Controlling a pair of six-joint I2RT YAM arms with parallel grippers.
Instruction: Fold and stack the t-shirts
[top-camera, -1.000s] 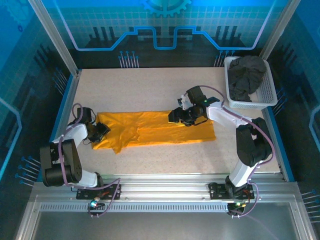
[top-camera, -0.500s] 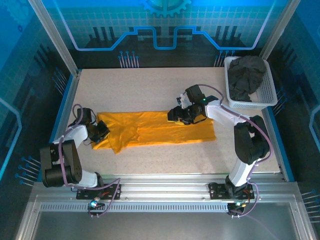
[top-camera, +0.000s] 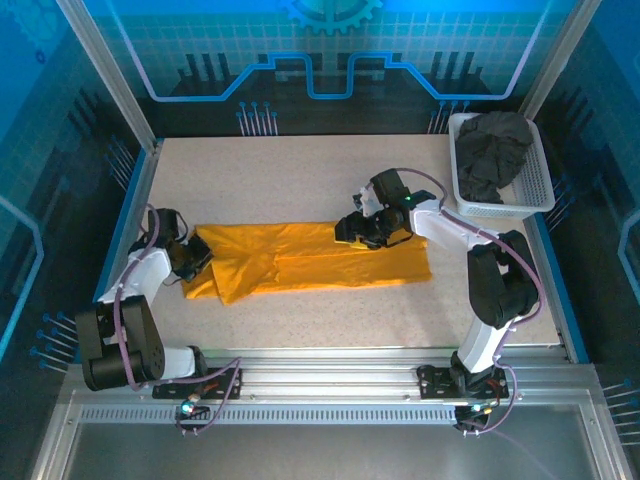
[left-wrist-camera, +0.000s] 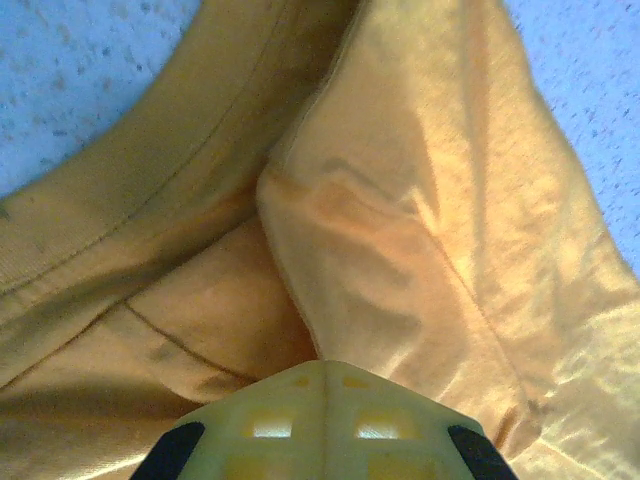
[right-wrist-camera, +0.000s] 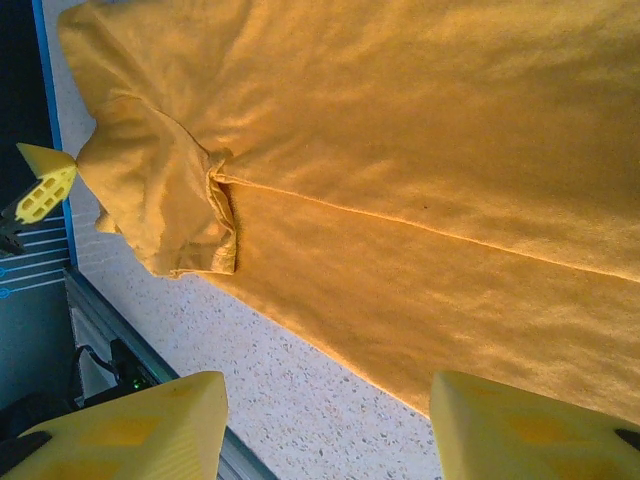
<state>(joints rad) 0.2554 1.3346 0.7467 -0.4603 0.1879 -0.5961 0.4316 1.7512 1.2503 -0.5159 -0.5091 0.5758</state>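
Orange-yellow t-shirt (top-camera: 310, 262): lay spread in a long strip on counter (top-camera: 300, 180), well left of white mesh basket (top-camera: 535, 185). Charcoal grey t-shirt (top-camera: 490, 150): lay heaped inside basket. Left gripper (top-camera: 195, 258): jaws closed tight, pinched orange shirt's end farthest from basket. Right gripper (top-camera: 350, 228): jaws partly parted, held nothing, hung over end nearer basket.

No legible text, labels, brands or numbers, wordless blue gear emblem (top-camera: 330, 10) on the back panel (top-camera: 450, 60)
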